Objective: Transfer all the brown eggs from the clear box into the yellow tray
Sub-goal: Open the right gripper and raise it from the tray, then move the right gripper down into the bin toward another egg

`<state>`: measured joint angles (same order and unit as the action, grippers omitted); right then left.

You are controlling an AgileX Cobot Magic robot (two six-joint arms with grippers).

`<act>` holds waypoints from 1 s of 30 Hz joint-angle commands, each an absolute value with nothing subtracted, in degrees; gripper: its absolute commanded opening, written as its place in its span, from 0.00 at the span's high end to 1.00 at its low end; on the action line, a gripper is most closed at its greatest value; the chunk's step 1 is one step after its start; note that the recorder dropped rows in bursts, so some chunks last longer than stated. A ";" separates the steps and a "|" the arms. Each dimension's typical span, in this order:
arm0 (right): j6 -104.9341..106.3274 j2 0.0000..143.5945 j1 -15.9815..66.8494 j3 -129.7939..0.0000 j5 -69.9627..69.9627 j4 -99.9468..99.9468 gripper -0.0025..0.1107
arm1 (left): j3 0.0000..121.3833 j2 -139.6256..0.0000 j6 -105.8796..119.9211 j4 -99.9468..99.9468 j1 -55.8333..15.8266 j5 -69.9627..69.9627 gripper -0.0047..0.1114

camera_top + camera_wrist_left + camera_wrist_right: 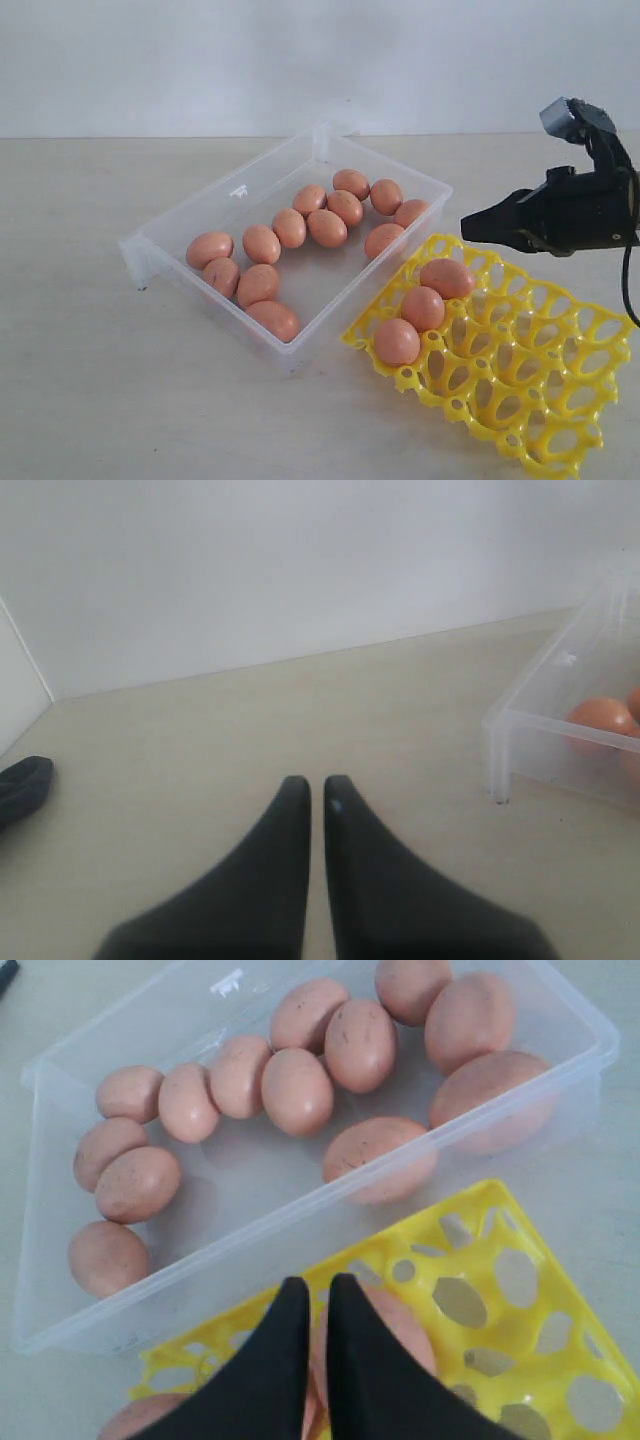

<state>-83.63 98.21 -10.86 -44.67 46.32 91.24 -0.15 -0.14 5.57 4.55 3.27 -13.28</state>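
Exterior view puts the count plainly: three brown eggs (423,308) sit in a diagonal row of cups along the near-left edge of the yellow tray (515,345), at lower right of the frame, and I count thirteen more loose in the clear box (240,190) at the centre, strung in a curving line from its upper right corner down to its lower left. So I judge the job barely begun, with most of the eggs to shift and nearly all the tray's cups bare. My right gripper (468,226) hangs at the right edge of the frame, above the tray's upper corner, its fingers pressed together and holding nothing; seen from its own wrist, it points down over an egg already seated in the tray. My left gripper (310,780) is out of the exterior frame; its wrist view shows its fingers nearly touching, empty, over bare table (200,730) with the box's corner at right.
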 commanded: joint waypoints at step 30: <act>21.54 108.87 15.26 -94.30 -60.28 -7.36 0.98 | 0.00 0.00 5.40 4.25 2.85 -12.91 0.92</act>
